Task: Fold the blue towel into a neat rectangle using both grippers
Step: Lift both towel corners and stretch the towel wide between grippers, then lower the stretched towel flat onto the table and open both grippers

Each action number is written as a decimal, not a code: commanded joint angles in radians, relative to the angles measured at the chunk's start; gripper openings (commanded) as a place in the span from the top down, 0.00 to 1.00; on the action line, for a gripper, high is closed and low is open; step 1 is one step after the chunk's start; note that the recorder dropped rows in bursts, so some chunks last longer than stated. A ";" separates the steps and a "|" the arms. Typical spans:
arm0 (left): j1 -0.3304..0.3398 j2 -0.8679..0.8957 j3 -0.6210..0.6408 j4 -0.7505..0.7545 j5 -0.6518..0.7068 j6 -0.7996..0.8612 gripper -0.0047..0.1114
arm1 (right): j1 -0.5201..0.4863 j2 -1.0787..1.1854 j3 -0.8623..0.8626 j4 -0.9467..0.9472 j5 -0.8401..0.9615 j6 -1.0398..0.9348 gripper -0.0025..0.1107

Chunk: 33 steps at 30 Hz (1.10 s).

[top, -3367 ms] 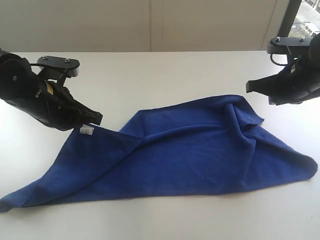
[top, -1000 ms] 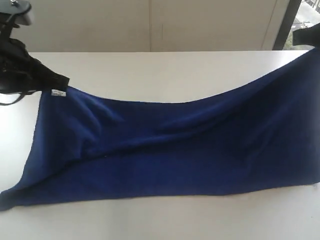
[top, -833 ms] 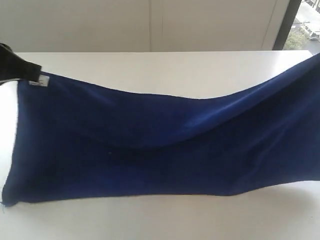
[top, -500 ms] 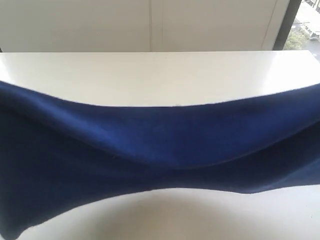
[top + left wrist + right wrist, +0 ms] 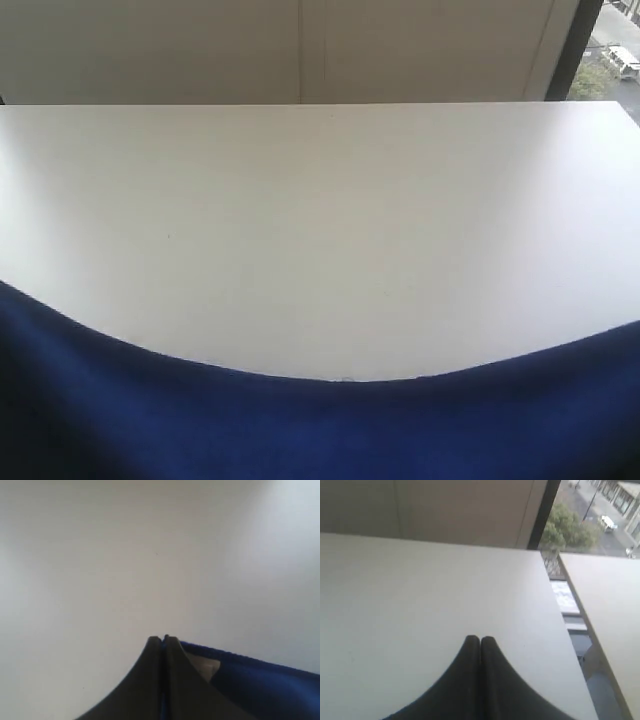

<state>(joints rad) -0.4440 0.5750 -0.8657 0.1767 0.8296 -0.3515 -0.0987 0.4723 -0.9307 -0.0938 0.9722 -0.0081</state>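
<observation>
**Operator:** State of the left gripper (image 5: 163, 639)?

**Technician:** Its two narrow black fingers (image 5: 150, 670) are pressed flat together. A thin sliver of blue shows in the seam between them. They pinch a corner of the royal-blue microfibre towel (image 5: 260, 685). The small white label (image 5: 205, 666) lies just beside the fingertips, touching the outer face of one finger. From there the cloth runs away to that same side of the tool.

**Operator:** Pose of that arm?

**Technician:** The tool is raised clear of the white matte table top (image 5: 125, 565) and pitched downward, so the fingertips point at the bare surface.

**Operator:** And the right gripper (image 5: 480, 639)?

**Technician:** The fingers are closed tip to tip with no gap. Whether cloth is caught between them cannot be told from the right wrist view. The tool is held above the table (image 5: 420, 595) at a shallower pitch. It points across the surface toward the table's far edge, the pale wall panel (image 5: 445, 505) and the dark window frame (image 5: 545, 510) beyond it.

**Operator:** Where is the towel overall?

**Technician:** In the exterior view the towel (image 5: 320, 430) fills the near strip of the picture. Its upper edge sags in the middle and rises toward both sides. The table (image 5: 320, 230) lies bare beyond that edge.
</observation>
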 commanded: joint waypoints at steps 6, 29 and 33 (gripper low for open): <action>0.003 0.388 0.177 0.448 -0.386 -0.427 0.96 | -0.008 0.395 0.195 -0.014 -0.398 0.065 0.98; 0.265 1.281 -0.211 1.231 -0.749 -1.275 0.96 | -0.072 1.411 -0.101 -0.011 -0.953 0.101 0.98; 0.273 1.333 -0.235 1.220 -0.722 -1.275 0.96 | -0.106 1.491 -0.192 -0.011 -0.900 0.099 0.98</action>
<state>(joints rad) -0.1826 1.8975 -1.0944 1.3990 0.0828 -1.6143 -0.1814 1.9411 -1.0909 -0.0958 0.0523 0.0895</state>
